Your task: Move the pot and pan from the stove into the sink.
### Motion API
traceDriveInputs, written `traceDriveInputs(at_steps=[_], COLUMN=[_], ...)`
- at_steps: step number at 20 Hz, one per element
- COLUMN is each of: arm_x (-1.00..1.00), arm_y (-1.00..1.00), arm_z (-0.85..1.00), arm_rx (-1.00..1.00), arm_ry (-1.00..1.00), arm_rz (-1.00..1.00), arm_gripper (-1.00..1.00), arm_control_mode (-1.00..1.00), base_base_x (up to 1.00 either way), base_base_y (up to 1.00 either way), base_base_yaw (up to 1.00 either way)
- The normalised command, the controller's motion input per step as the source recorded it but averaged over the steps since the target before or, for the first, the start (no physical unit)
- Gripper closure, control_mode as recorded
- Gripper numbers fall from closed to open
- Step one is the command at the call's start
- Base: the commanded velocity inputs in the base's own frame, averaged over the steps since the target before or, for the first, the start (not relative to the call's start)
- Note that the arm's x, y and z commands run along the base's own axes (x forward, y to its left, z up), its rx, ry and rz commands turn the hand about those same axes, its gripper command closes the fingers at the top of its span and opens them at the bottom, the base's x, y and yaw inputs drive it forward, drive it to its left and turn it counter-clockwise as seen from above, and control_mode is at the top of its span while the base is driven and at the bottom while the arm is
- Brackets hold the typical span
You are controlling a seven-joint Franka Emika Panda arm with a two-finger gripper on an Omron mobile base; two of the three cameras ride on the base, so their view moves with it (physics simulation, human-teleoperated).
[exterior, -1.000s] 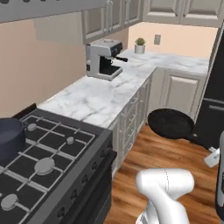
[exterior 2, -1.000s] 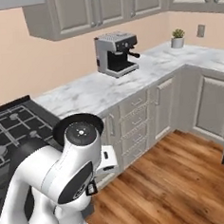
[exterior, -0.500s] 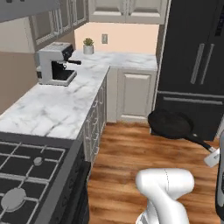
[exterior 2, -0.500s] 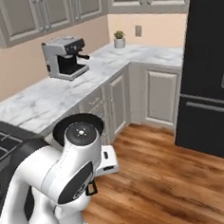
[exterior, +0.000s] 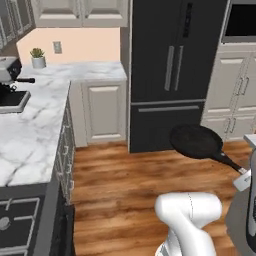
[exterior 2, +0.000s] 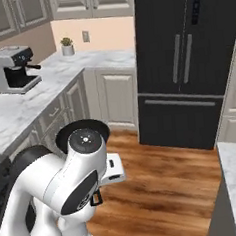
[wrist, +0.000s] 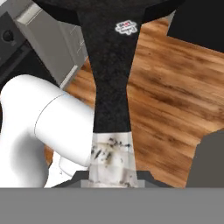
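One pan (exterior: 196, 142) held: fingers clamped on its handle (wrist: 112, 92), carried above wood floor near fridge (exterior: 170, 75). Your base has swung off stove (exterior: 20, 225); sink next, pot pending.

We look into a kitchen corner where a black French-door refrigerator (exterior: 170, 75) stands against the far wall, flanked by cream panelled cabinets (exterior: 102, 112). A white marble countertop (exterior: 35, 125) runs along the left and turns the corner beneath a peach-coloured wall (exterior: 80, 47), which carries a pale outlet plate (exterior: 57, 47). On the counter sit a silver espresso machine (exterior 2: 13, 69) and, further back by the wall, a small potted plant (exterior 2: 66, 46). More cream cabinets (exterior 2: 88, 3) hang overhead. Warm wooden plank flooring (exterior: 125, 185) spreads across the open middle. To the right, we see a dark built-in microwave (exterior: 241, 21) set above tall pale cabinet doors (exterior: 235, 95).
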Motion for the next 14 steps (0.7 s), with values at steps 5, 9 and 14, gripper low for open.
traceDriveInputs(at_steps=[5,9,14], arm_x=[0.0,0.0,0.0], arm_y=[0.0,0.0,0.0], arm_z=[0.0,0.0,0.0], arm_rx=[0.0,0.0,0.0], arm_ry=[0.0,0.0,0.0], arm_rz=[0.0,0.0,0.0], arm_gripper=[1.0,1.0,1.0], arm_control_mode=[1.0,1.0,1.0], base_base_x=[0.0,0.0,0.0], base_base_y=[0.0,0.0,0.0], base_base_yaw=[-0.5,-0.5,-0.5])
